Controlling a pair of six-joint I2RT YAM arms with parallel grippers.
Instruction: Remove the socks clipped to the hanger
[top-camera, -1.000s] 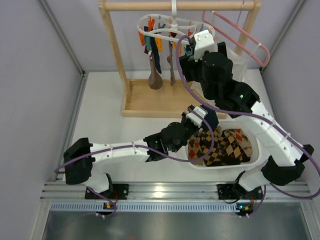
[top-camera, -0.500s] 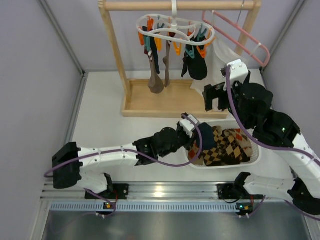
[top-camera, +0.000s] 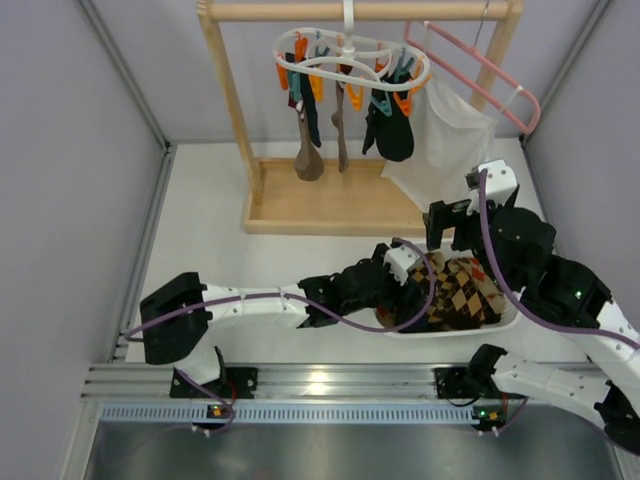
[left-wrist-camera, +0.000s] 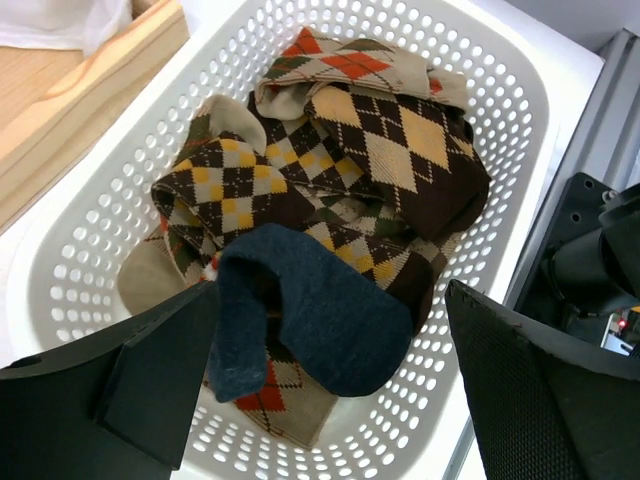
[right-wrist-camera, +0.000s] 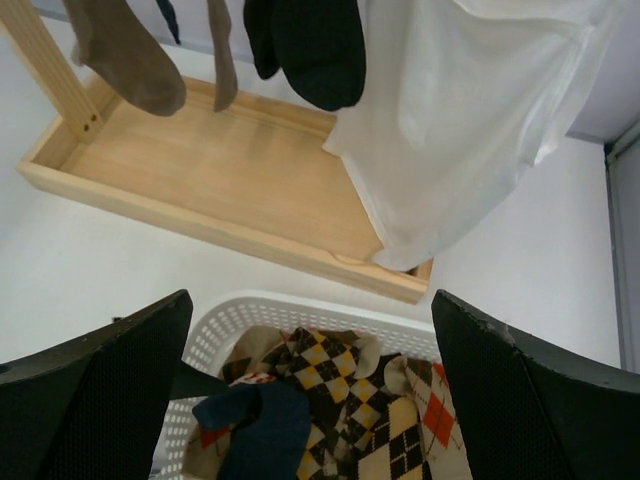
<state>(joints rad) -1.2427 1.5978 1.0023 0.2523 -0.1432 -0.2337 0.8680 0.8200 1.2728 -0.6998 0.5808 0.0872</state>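
Grey walls close in a white counter (top-camera: 200, 230), with a wooden rack (top-camera: 330, 205) standing at its far side. From the rack's top bar hangs the white ring hanger (top-camera: 325, 66), and several socks (top-camera: 393, 135) are clipped to it: a black pair on the right, a brown one (top-camera: 309, 162) and a thinner one beside it on the left, and a dark one higher up among the orange clips. A white bag (top-camera: 445, 140) hangs just beside them on a pink hanger (top-camera: 500, 85).

Nearer the arms sits a white perforated basket (left-wrist-camera: 100, 250) holding diamond-patterned socks (left-wrist-camera: 400, 150). A navy sock (left-wrist-camera: 320, 320) lies folded on top of that pile. The left fingers (left-wrist-camera: 150, 390) hang over the basket, spread wide to either side of the navy sock and pinching nothing. The right fingers (right-wrist-camera: 90, 400) are also spread and empty, held above the basket's far rim and looking toward the rack.

This looks like the end of a drop-off, with one sock delivered and most of the job left. Next, an arm probably has to rise to the hanger, close on one hanging sock below its clip, and pull down firmly enough to free it. The ring hangs from a hook, so it may swing or tilt under the pull.
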